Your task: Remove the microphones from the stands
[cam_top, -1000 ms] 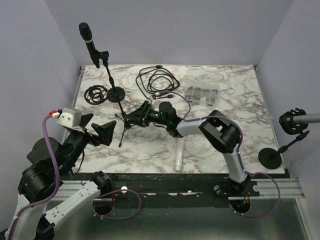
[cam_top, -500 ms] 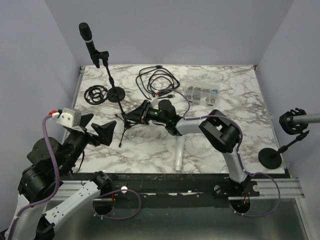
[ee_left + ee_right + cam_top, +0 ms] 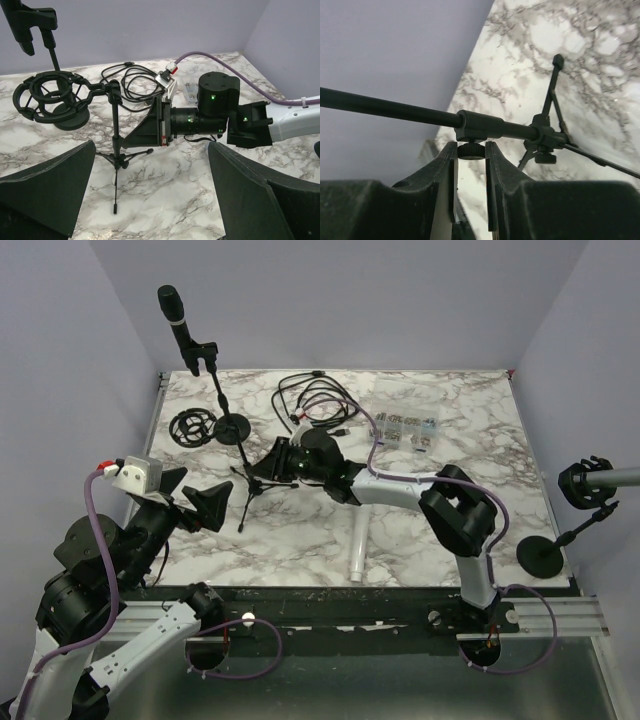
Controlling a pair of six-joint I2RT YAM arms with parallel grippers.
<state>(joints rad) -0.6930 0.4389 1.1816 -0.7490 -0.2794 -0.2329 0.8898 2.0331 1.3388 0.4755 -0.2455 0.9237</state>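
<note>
The black microphone (image 3: 175,320) stands upright in a clip on a round-base stand (image 3: 233,428) at the far left. Its lower end and the clip show in the left wrist view (image 3: 25,27). A small tripod stand (image 3: 248,485) carries an empty shock mount (image 3: 192,427). My right gripper (image 3: 272,468) reaches left and is shut on the small knob (image 3: 471,150) under the tripod stand's pole collar (image 3: 480,126). My left gripper (image 3: 195,502) is open and empty above the near left of the table, short of the tripod stand (image 3: 116,150).
A coiled black cable (image 3: 315,400) and a clear box of small parts (image 3: 402,427) lie at the back. A white tube (image 3: 357,550) lies near the front edge. Another stand (image 3: 540,555) with a shock mount (image 3: 585,483) sits on the table's front right corner.
My right arm has swung its wrist a little farther back and left, bringing the gripper in on the tripod stand's pole. The left arm and the microphone have not moved.
</note>
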